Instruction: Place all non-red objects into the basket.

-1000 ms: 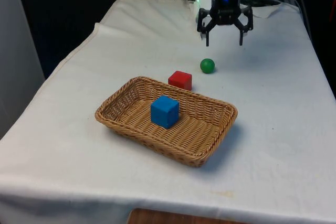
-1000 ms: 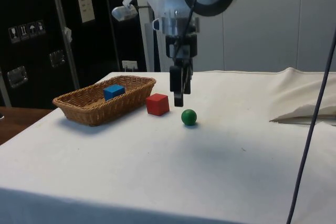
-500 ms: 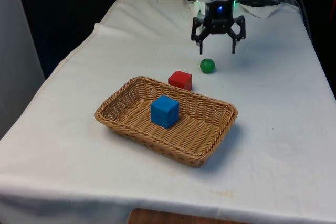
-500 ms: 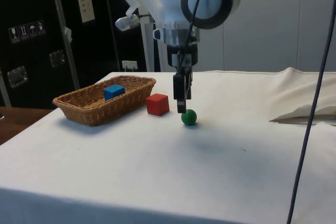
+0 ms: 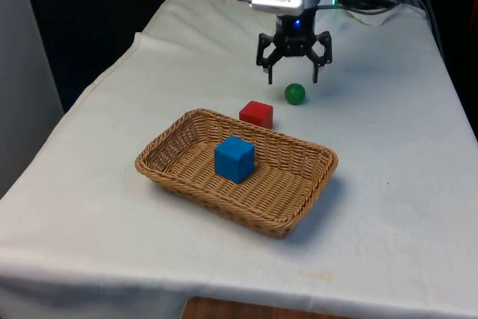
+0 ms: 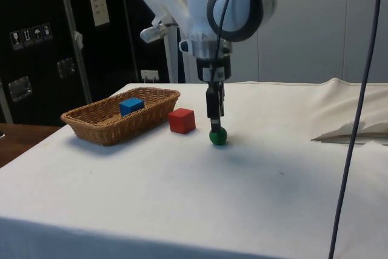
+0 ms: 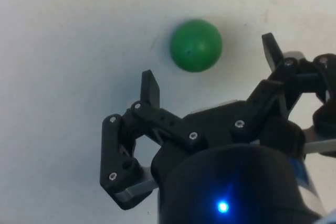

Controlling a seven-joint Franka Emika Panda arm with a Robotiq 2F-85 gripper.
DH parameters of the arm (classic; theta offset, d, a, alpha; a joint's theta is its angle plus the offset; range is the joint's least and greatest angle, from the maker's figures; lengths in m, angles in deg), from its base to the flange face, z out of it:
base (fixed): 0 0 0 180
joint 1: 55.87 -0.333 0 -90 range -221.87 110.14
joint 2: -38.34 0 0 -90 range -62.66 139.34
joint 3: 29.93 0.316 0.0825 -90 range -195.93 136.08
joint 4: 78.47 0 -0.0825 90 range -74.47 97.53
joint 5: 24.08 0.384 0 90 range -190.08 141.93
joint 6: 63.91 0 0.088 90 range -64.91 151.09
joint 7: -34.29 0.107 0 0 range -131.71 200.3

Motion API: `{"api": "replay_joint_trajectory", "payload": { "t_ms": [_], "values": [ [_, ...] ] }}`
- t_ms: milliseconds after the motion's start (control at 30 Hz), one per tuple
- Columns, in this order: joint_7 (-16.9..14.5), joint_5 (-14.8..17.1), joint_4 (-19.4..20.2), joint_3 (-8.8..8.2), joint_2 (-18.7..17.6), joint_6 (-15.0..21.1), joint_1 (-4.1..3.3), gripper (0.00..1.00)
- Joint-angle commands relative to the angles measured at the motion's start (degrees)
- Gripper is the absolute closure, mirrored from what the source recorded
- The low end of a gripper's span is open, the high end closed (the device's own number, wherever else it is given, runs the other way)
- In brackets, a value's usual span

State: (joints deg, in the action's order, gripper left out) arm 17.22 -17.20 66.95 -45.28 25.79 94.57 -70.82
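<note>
The desk [image 5: 388,229], under its white cloth, carries everything here. Nearest in the front view sits the wicker basket [image 5: 193,184], lying at a slant, with a blue cube [image 5: 234,158] resting inside it toward the far wall. In the side view the basket [image 6: 97,127] sits closest to the dark cabinets and the blue cube [image 6: 131,106] shows above its rim.

Just past the basket's far rim stands a red cube [image 5: 256,113] on the cloth, near the basket but apart from it. The side view shows the red cube [image 6: 182,121] between the basket and the ball.

Farther on, toward the front view's right of the red cube, lies a green ball [image 5: 295,94], well outside the basket and resting on the bare cloth. In the side view the green ball [image 6: 218,136] sits directly under the fingers.

Farthest of all is the tool [image 5: 292,77], hanging low over the ball with its fingers spread wide apart and holding nothing. The side view shows the tool [image 6: 214,124] with its tips down at the top of the ball. From the wrist, the green ball [image 7: 195,45] lies beyond the tool [image 7: 210,74], just off the line between the two open fingertips, touching neither.
</note>
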Motion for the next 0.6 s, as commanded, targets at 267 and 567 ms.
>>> {"api": "replay_joint_trajectory", "payload": {
  "t_ms": [267,567],
  "values": [
    [-7.0,6.1,-0.2,1.09,-0.6,0.3,1.03,0.0],
    [-12.5,11.5,-0.4,1.32,-1.1,0.6,1.03,0.0]
  ]
}}
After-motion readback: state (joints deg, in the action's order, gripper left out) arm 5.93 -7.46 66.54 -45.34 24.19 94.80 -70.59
